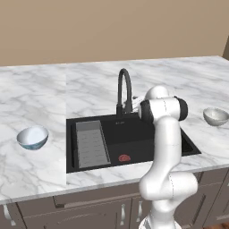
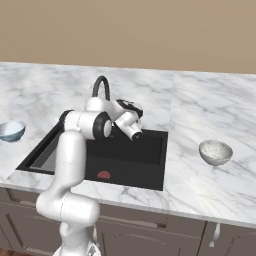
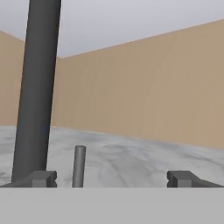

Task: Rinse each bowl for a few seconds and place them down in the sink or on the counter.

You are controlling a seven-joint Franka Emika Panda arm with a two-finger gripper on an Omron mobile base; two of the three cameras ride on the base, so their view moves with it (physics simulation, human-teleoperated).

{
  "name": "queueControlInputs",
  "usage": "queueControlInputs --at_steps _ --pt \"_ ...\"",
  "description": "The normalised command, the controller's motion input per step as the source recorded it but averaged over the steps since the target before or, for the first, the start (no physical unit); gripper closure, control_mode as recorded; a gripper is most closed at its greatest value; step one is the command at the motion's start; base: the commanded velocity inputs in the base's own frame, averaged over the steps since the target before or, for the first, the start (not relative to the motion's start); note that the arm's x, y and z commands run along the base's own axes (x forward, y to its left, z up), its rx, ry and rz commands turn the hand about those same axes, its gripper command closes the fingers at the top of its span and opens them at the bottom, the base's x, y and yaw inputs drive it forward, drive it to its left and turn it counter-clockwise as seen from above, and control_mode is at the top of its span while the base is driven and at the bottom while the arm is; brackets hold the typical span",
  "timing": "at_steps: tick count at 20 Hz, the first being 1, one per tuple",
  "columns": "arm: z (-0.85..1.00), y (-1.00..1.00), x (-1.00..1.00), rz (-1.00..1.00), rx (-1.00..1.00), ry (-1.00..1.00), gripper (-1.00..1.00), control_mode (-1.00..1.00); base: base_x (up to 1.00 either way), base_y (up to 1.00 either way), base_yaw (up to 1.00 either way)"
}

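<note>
A pale blue bowl (image 1: 32, 137) (image 2: 11, 130), white inside, stands upright on the counter (image 1: 36, 94) left of the sink (image 1: 143, 134) (image 2: 135, 155). On the counter right of the sink stands a speckled greyish-white bowl (image 1: 216, 116) (image 2: 215, 152). My gripper (image 3: 111, 179) is open and holds nothing. It hovers over the back of the basin, level and facing the rear wall. The black faucet (image 1: 124, 87) (image 2: 101, 85) (image 3: 37, 87) rises just left of its left fingertip (image 3: 41, 178). Both bowls are far from the gripper.
A thin grey faucet lever (image 3: 78, 166) stands between the fingertips, a little ahead. In the basin lie a grey ridged tray (image 1: 91, 143) on the left and a red drain ring (image 1: 125, 157) (image 2: 103, 175) near the front. Brown cabinets run under the counter.
</note>
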Motion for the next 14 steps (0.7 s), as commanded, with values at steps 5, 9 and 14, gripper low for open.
queueControlInputs --at_steps 5,9,14 --pt "-0.19 0.00 0.29 0.00 0.00 0.03 -1.00 -1.00 0.00 0.00 0.00" --pt "-0.15 0.00 0.19 0.00 0.00 0.04 1.00 -1.00 0.00 0.00 0.00" --pt "-0.01 -0.08 0.12 0.00 0.02 0.03 1.00 -1.00 0.00 0.00 0.00"
